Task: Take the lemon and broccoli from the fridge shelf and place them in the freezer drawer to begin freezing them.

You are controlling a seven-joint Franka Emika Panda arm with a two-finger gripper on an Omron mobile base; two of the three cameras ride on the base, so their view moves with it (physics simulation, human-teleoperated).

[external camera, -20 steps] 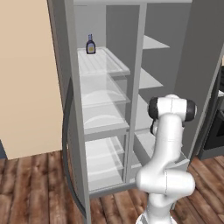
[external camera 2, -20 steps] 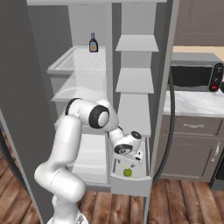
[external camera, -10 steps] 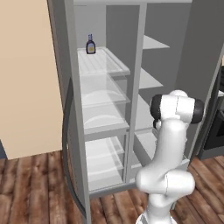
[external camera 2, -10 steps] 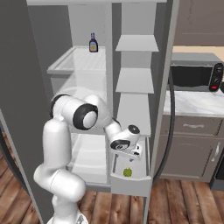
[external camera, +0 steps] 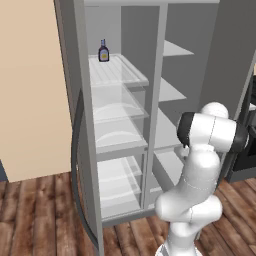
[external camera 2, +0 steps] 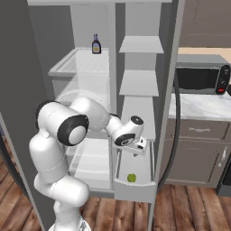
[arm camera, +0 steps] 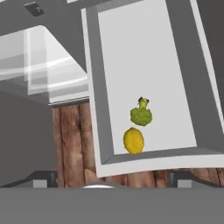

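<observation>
a small yellow oval lemon (arm camera: 133, 140) and a bumpy green broccoli floret (arm camera: 141, 114) are lying one behind the other in the shallow light-grey pull-out freezer drawer (arm camera: 92, 92). the white arm's two-finger gripper (external camera 2: 140, 147) is hovering above the drawer, jaws spread wide and holding nothing.

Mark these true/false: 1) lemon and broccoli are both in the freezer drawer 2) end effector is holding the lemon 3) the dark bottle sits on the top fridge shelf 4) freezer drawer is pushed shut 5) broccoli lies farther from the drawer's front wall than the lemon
1) True. The lemon and the broccoli both lie in the freezer drawer.
2) False. The end effector is open and empty above the drawer.
3) True. The dark bottle stands at the back of the top fridge shelf.
4) False. It is pulled out.
5) True. The lemon lies next to the front wall, the broccoli just behind it.
</observation>
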